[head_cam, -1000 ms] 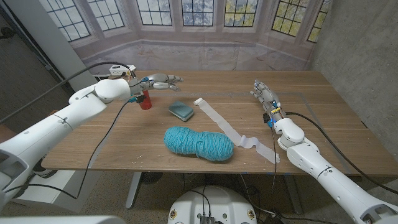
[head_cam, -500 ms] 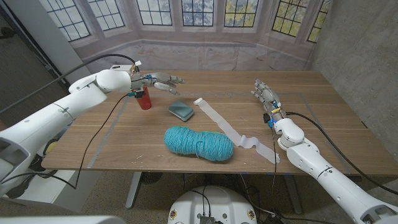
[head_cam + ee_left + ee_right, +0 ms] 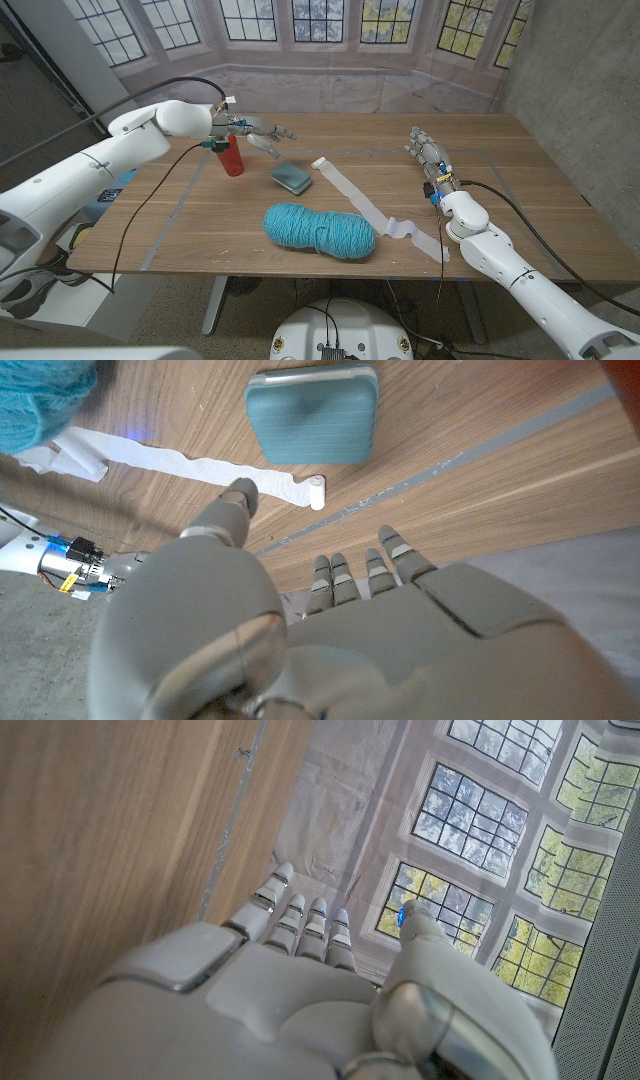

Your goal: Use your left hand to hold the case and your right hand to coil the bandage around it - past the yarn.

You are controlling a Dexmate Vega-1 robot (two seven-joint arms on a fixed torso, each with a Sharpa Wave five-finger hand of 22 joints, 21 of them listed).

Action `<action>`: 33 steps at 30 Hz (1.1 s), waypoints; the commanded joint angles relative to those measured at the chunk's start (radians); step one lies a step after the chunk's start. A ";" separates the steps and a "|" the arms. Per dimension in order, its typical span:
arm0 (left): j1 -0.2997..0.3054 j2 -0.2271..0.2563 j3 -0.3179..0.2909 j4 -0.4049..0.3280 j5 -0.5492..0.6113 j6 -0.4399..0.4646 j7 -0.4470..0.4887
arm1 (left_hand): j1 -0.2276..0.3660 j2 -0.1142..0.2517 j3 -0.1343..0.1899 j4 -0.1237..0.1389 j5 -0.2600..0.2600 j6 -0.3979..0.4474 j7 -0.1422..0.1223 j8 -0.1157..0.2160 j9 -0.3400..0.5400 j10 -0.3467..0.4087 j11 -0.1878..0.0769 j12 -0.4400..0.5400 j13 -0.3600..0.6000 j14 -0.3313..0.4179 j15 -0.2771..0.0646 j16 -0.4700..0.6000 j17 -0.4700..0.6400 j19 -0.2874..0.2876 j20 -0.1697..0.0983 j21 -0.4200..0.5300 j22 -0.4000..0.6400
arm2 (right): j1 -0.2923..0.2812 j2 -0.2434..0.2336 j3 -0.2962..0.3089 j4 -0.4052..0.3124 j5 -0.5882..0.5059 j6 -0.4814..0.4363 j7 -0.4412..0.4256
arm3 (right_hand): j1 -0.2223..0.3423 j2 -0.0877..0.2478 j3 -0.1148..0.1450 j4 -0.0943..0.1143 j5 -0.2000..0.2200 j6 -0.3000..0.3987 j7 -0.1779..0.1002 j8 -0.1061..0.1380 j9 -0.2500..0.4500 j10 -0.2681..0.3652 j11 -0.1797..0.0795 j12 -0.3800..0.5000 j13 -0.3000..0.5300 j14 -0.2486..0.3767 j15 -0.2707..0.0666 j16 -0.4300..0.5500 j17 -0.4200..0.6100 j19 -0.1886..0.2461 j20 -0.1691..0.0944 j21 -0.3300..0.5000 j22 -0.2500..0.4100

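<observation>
one teal case (image 3: 291,178) lies on the table, past the yarn (image 3: 320,230), beside the bandage (image 3: 372,209) end. left hand (image 3: 258,131) hovers spread above, holding nothing. right hand (image 3: 427,153) waits, fingers straight. a clumsy grab might push the case away.

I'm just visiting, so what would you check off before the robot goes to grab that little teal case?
1. Left hand free to grip: ok, fingers apart, holding nothing.
2. Left hand at the case: not ok, it hovers behind the case, apart from it.
3. Case reachable: ok, nothing lies on it; the red bottle stands to its left.
4. Bandage laid out: ok, a strip unrolled across the table, one end near the case.
5. Right hand on the bandage: not ok, holding nothing, off to the side.
6. Yarn in the way: cannot tell; it touches or overlaps the bandage.
</observation>
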 commanded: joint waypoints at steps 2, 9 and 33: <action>-0.032 -0.001 0.019 -0.018 0.161 -0.077 -0.012 | 0.005 -0.021 -0.010 0.005 -0.013 0.000 -0.006 0.006 0.003 -0.002 -0.007 0.004 0.002 0.002 -0.003 0.006 0.003 0.011 -0.006 0.004 0.000 | -0.004 0.003 0.003 0.000 -0.006 0.005 -0.011 | 0.007 -0.001 0.003 -0.005 0.004 0.000 0.006 -0.001 0.005 0.000 0.004 0.000 0.002 0.008 -0.020 0.007 0.001 0.010 -0.052 0.006 0.004; -0.045 -0.017 0.027 0.000 0.240 -0.137 0.012 | 0.012 -0.037 -0.020 0.010 -0.030 -0.025 0.002 -0.002 0.004 -0.014 0.002 0.002 0.004 0.001 -0.003 0.006 0.004 0.015 -0.009 0.006 0.001 | -0.012 0.002 0.006 -0.005 -0.005 0.002 -0.017 | 0.008 -0.001 0.004 -0.007 0.005 -0.001 0.006 -0.002 0.005 -0.001 0.006 0.000 0.002 0.007 -0.020 0.007 0.000 0.010 -0.051 0.006 0.004; -0.084 -0.058 0.072 0.058 0.424 -0.250 0.014 | 0.008 -0.089 -0.058 0.025 -0.052 -0.085 0.019 -0.008 0.006 -0.052 0.031 0.006 0.014 -0.032 0.014 0.004 0.007 -0.004 0.002 0.001 0.002 | -0.042 0.002 0.020 -0.024 -0.010 0.007 -0.049 | 0.011 -0.001 0.008 -0.012 0.006 -0.002 0.013 -0.002 0.005 -0.002 0.016 0.000 0.003 0.006 -0.015 0.007 -0.001 0.012 -0.055 0.007 0.004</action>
